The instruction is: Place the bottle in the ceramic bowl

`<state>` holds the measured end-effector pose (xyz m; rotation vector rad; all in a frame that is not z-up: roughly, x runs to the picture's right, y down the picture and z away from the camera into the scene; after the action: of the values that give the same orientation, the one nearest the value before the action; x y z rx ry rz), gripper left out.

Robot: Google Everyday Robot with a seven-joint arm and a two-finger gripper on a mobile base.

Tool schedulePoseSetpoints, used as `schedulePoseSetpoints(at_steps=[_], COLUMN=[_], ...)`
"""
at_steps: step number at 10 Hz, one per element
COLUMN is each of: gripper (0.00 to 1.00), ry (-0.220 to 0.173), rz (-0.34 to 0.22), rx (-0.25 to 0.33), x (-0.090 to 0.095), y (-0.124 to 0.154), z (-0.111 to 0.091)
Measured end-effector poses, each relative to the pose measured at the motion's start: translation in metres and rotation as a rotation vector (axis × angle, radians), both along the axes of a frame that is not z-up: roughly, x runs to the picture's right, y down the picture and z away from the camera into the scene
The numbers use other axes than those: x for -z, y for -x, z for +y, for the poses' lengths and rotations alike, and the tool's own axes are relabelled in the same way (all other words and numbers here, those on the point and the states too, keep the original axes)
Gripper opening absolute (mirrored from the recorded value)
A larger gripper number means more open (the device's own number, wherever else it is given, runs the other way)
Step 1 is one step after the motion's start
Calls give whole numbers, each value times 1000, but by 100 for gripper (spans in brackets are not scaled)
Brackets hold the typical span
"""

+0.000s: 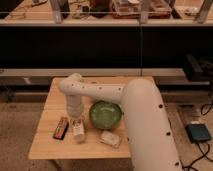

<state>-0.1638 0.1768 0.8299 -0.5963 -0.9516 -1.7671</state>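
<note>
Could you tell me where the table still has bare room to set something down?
The gripper is down on the bottle, shut. Bare wood on the table: the front strip below the black and red bar and packet, and the back left corner behind the arm. It is crowded from the bar across to the green bowl.
</note>
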Motion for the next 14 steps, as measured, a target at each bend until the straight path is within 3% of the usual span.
schedulePoseSetpoints(at_steps=[3, 5, 8, 10, 14], gripper=[27, 27, 27, 27, 28], ry=[-180, -314, -434, -473, -491], rz=[5, 29, 111, 159, 141], rx=[-69, -127, -187, -245, -296], x=[8, 23, 47, 67, 73], y=[-13, -36, -87, -121, -146], z=[-66, -112, -140, -131, -88])
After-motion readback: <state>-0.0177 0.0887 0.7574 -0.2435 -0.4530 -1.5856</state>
